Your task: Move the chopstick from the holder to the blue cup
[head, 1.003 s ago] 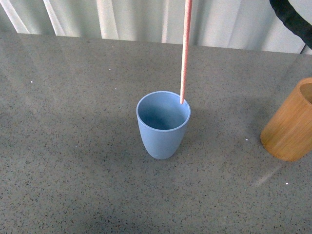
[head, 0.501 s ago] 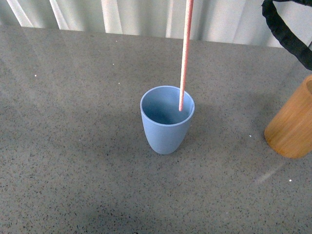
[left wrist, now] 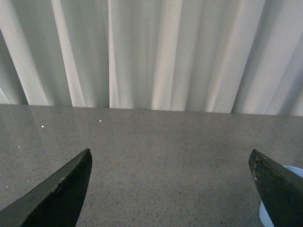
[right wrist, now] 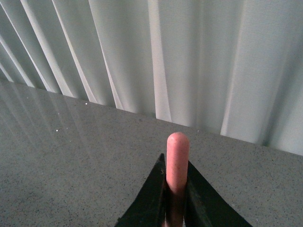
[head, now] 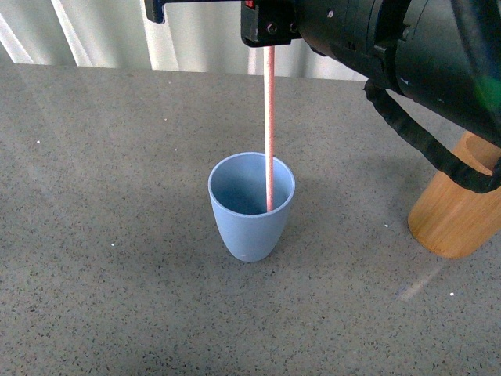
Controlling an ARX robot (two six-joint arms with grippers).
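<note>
Releasing chopstick (head: 268,125) upright | right gripper (head: 268,35) above blue cup (head: 250,207)

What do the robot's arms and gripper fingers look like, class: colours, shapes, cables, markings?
The right arm is bulky, glossy and black, with a black sleeved cable looping beneath it and a small red marking near the right gripper. The fingers are dark, tapering wedges. The left gripper shows matching dark pointed fingers.

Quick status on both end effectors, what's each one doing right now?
Left end effector: open, holding nothing.
Right end effector: opening to let go of the chopstick, which stands upright with its lower end inside the blue cup.
</note>
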